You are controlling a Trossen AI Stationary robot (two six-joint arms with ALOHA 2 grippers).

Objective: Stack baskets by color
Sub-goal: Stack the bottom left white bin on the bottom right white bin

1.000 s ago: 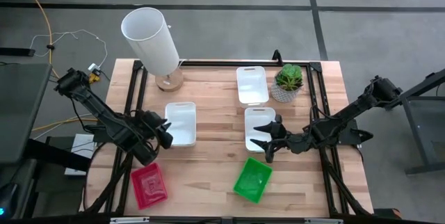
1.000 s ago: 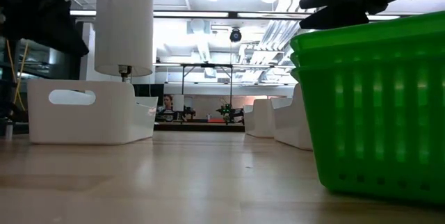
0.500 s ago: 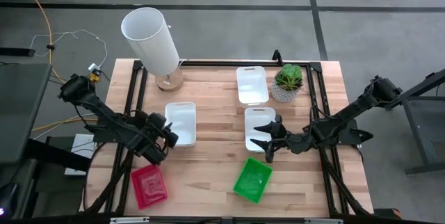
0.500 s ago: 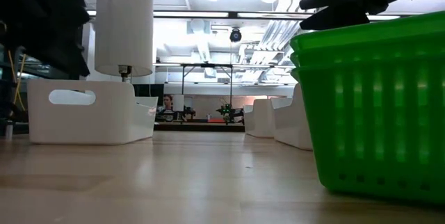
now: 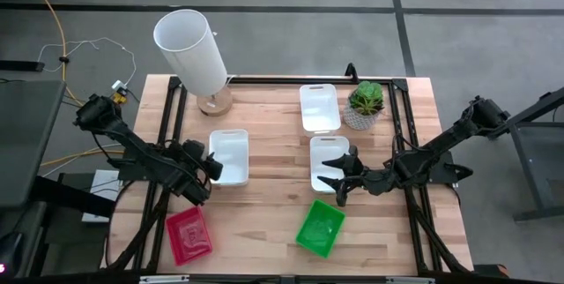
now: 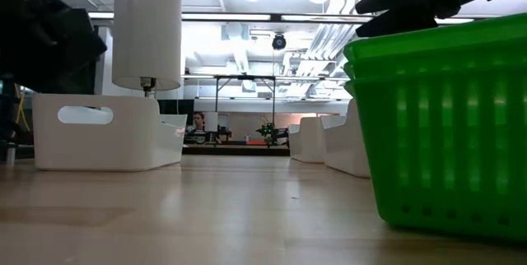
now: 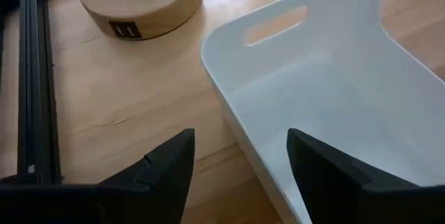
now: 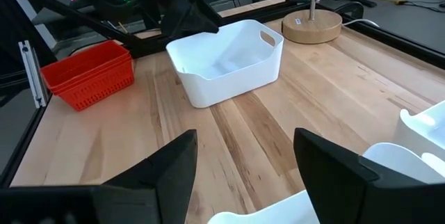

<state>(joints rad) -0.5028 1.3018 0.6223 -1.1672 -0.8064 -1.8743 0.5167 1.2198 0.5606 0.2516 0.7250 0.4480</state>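
Observation:
A smooth white basket [image 5: 229, 156] stands left of centre on the table. My left gripper [image 7: 236, 165] is open at its left long wall [image 7: 240, 137], one finger inside the basket and one outside, with a gap on each side. Right of centre, my right gripper [image 5: 339, 174] hangs open over a second white basket [image 5: 328, 162]. A third white basket [image 5: 319, 106] rests at the back. Nested green baskets [image 5: 320, 227] sit near the front edge. Nested red baskets [image 5: 189, 234] sit at the front left.
A tall white cylinder on a round wooden base [image 5: 189, 50] stands at the back left. A small potted plant [image 5: 365, 100] stands at the back right beside the far white basket. Black frame rails [image 5: 172, 125] run along the table's left and right sides.
My left gripper has sunk and tipped further down at the left white basket's left wall. The baskets have not moved.

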